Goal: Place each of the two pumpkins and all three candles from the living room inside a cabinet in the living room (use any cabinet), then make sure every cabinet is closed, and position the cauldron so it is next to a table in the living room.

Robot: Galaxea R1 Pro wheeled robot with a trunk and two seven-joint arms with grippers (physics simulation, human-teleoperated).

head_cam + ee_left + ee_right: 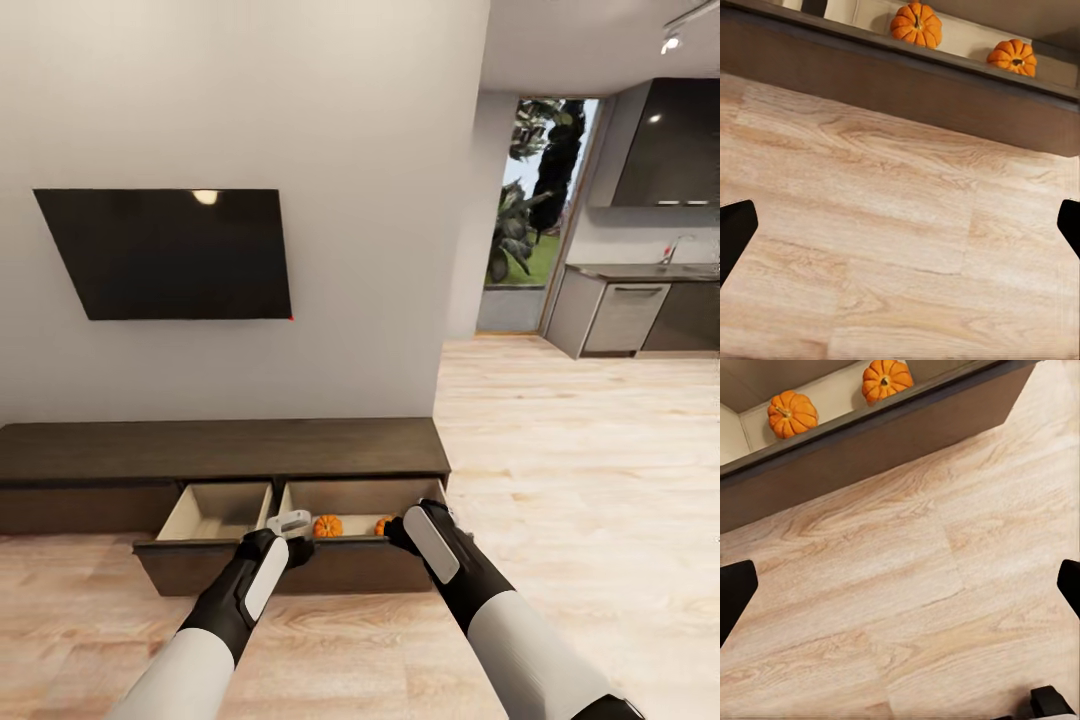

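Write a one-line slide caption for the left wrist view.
Two pumpkins sit in the open cabinet drawer above the wood floor, fingertips spread wide.

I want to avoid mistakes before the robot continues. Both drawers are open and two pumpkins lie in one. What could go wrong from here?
1. A hard push could roll the pumpkins, which lie loose in the right drawer.
2. The left drawer is also open; forgetting it would leave the cabinet unclosed.
3. No candles are seen inside, so closing now may mean reopening later.
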